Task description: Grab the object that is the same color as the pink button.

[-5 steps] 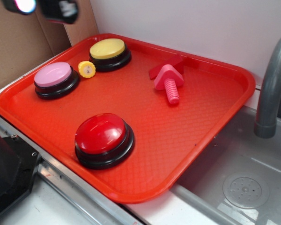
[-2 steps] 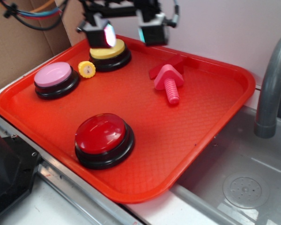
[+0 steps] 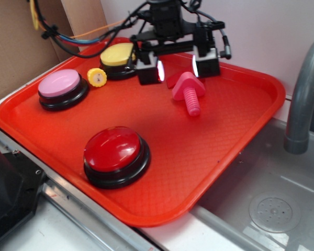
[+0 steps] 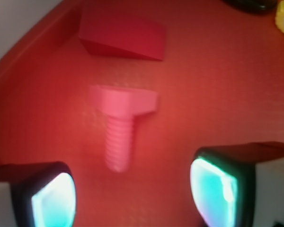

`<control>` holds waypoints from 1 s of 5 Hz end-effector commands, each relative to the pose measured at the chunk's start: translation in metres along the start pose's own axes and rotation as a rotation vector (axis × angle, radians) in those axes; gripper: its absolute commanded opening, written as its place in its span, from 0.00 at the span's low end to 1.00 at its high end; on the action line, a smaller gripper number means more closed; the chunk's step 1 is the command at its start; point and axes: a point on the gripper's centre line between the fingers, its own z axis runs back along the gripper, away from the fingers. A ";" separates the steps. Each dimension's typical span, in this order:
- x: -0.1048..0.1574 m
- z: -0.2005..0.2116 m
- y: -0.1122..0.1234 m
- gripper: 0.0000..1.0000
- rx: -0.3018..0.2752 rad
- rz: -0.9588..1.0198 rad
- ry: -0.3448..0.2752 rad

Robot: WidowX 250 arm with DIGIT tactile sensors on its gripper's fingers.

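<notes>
The pink toy bolt (image 3: 188,92) lies on the red tray (image 3: 235,136), its head toward the back and its ribbed shaft toward the front. In the wrist view the bolt (image 4: 119,126) lies just ahead of the jaws. My gripper (image 3: 178,67) hangs above the bolt's head at the tray's back, open and empty, with its lit fingertips (image 4: 52,201) wide apart. The gripper (image 4: 132,194) holds nothing. The pink button (image 3: 62,87) stands at the tray's left side.
A red wedge block (image 4: 120,35) lies right behind the bolt. A yellow button (image 3: 118,58), a small yellow gear disc (image 3: 97,77) and a big red button (image 3: 116,156) also stand on the tray. A grey faucet (image 3: 303,99) and sink (image 3: 272,204) are at the right.
My gripper has come in from the upper left, moved right and down, and now hangs over the pink bolt. The things on the tray have not moved.
</notes>
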 end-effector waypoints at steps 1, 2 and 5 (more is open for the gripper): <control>0.030 -0.027 -0.011 1.00 0.009 0.102 -0.028; 0.033 -0.038 -0.010 1.00 0.022 0.111 -0.020; 0.030 -0.030 -0.011 0.00 -0.003 -0.098 -0.020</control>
